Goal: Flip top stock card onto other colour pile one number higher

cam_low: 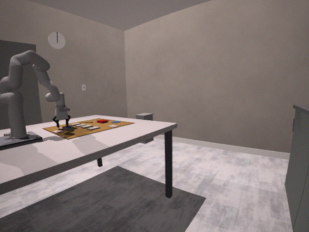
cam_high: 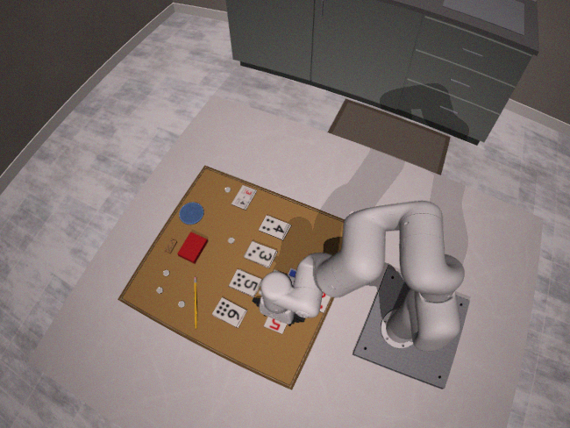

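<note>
— So, where's the end effector?
— Spread wide and empty, just above the red five beside the dark stock at the near edge of the brown mat.
— And past the stock?
— Four black-numbered piles, then a red block and blue disc.

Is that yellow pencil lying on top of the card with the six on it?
No, the yellow pencil lies on the brown mat beside the six card, with bare mat between them.

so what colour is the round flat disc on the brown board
Blue. The round flat disc on the brown board shows best in the top view.
</note>
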Robot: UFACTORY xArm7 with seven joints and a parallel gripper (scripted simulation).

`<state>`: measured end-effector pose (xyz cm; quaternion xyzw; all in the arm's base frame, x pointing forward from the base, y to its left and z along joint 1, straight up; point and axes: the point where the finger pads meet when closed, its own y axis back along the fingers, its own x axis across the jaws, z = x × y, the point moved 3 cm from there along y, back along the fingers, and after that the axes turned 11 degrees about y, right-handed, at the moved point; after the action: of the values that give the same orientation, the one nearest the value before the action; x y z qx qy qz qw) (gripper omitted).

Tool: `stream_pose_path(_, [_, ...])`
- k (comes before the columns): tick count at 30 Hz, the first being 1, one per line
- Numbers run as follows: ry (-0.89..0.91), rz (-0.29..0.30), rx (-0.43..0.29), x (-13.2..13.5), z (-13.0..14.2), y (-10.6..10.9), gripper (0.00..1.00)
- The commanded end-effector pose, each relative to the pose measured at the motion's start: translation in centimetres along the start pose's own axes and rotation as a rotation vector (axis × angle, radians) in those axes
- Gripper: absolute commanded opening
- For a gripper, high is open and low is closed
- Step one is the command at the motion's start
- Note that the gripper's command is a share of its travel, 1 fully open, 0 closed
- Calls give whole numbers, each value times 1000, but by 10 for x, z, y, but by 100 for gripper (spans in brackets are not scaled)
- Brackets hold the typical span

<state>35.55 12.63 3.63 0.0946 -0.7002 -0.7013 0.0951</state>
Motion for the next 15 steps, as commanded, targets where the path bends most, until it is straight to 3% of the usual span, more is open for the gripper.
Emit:
stream_pose_path(1, [0, -4, 0, -1, 0, 1, 87])
stream_pose_path(15, [0, -4, 0, -2, 0, -1, 87])
